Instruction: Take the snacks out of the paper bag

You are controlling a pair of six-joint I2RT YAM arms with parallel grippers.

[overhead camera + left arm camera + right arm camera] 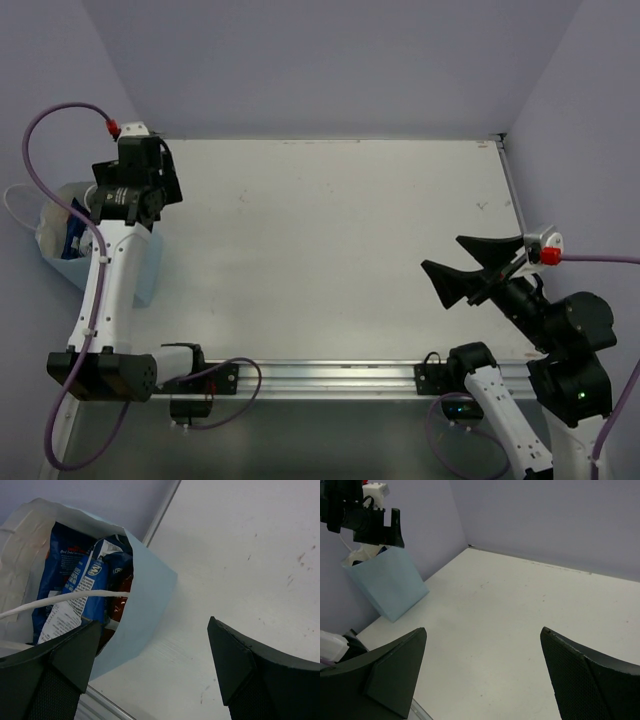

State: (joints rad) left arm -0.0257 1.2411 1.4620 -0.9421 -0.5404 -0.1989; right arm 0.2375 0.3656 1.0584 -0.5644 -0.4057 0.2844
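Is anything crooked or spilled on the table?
Yes, the paper bag at the table's left edge looks tilted, with its top leaning toward the wall instead of standing straight. Its mouth gapes open, and the snacks are inside. Nothing has spilled onto the table.

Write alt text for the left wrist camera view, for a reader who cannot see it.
An open light-blue paper bag holds blue and blue-white snack packets, a white handle crossing its mouth. The left gripper stands open at the bottom of the frame, its dark fingers over a white table.
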